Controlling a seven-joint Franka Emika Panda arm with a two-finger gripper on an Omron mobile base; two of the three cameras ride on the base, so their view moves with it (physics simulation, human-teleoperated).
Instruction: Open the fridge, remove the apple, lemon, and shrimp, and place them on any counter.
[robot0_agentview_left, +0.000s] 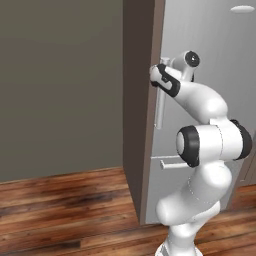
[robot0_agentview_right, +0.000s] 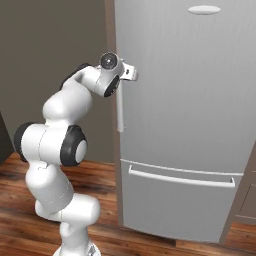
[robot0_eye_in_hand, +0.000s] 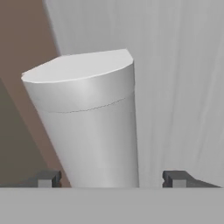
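The tall light-grey fridge (robot0_agentview_right: 185, 115) stands shut ahead of you, brown panel (robot0_agentview_left: 137, 100) beside it. Your two-finger gripper (robot0_eye_in_hand: 113, 178) is spread, fingertips (robot0_eye_in_hand: 46, 178) either side of its long vertical bar handle (robot0_eye_in_hand: 94, 127) near the top.

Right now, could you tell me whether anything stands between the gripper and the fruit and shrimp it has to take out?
Yes: the fridge door is shut, so its contents are hidden behind it. The gripper is at the top end of the vertical bar handle, one fingertip on each side of the bar, and nothing visible blocks that handle.
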